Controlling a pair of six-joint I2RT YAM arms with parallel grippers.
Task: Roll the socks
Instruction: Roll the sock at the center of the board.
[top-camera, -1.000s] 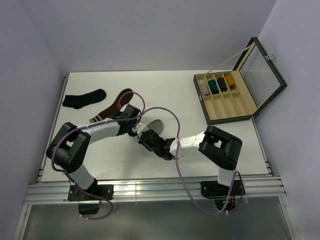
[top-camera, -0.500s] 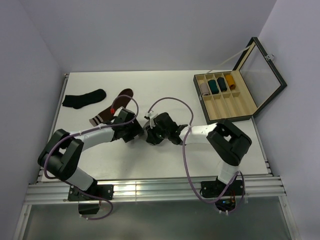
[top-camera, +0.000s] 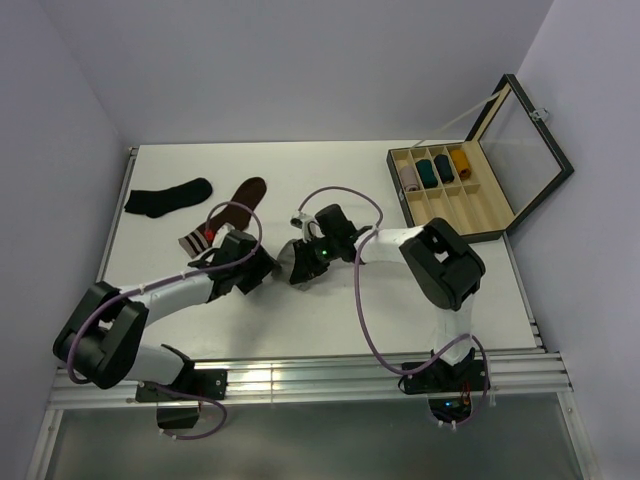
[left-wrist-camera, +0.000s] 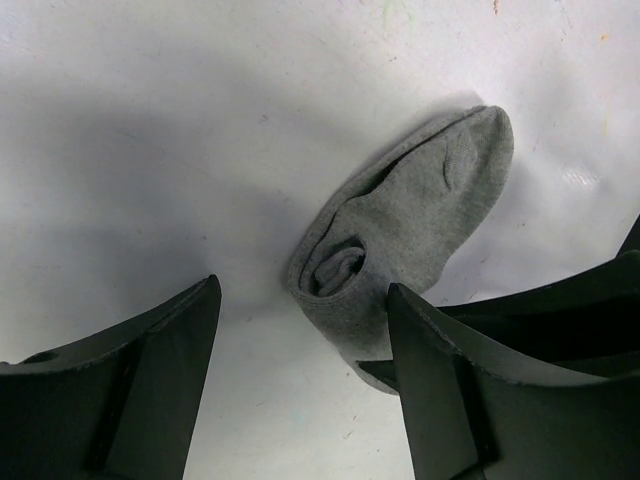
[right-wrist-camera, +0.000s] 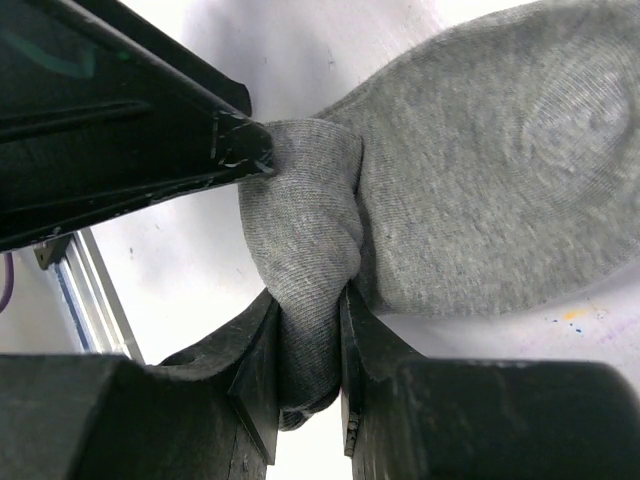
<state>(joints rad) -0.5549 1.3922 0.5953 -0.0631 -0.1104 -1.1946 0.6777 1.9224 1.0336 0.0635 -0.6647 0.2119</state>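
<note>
Grip of the right hand (right-wrist-camera: 308, 340) clamps the grey sock (right-wrist-camera: 450, 170); left hand (left-wrist-camera: 302, 290) gapes wide alongside.

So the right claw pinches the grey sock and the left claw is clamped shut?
No: the left gripper is open, jaws wide apart, as the left wrist view shows. The right gripper does pinch the grey sock.
</note>
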